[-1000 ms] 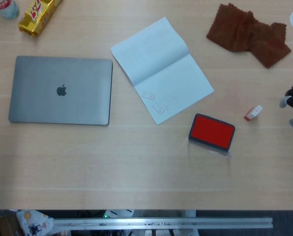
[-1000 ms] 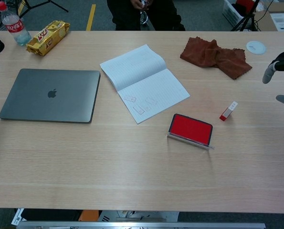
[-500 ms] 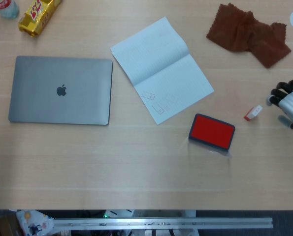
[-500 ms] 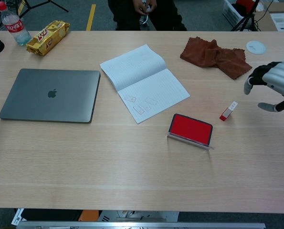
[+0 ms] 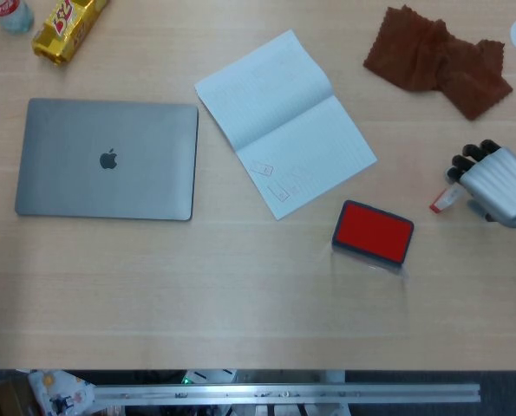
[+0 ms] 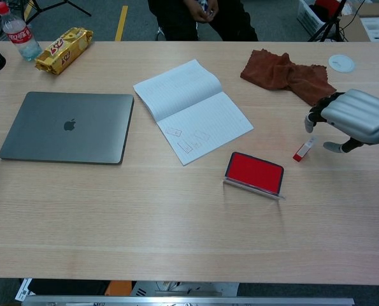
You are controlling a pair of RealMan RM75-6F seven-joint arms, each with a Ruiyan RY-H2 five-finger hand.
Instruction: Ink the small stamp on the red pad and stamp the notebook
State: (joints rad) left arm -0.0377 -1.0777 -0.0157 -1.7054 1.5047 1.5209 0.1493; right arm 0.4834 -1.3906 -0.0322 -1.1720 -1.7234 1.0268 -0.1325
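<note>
Lab or office workroom. My station: long wooden table (image 6: 113,210), closed laptop (image 6: 67,126). Beyond far edge: seated person (image 6: 199,16), grey floor with yellow tape line (image 6: 121,22), tripod legs (image 6: 52,6), storage crate (image 6: 320,13).

We see only one robot hand (image 5: 493,184), the right one, which enters from the right edge in both views. Its silver, ribbed back faces up and its dark fingers (image 5: 464,159) point to the left, slightly curled and apart from each other. In the chest view the right robot hand (image 6: 355,116) hangs a little above the tabletop (image 6: 176,217), with the thumb (image 6: 332,146) held lower than the other fingers. We see nothing held in it. The left robot hand appears in neither view.
</note>
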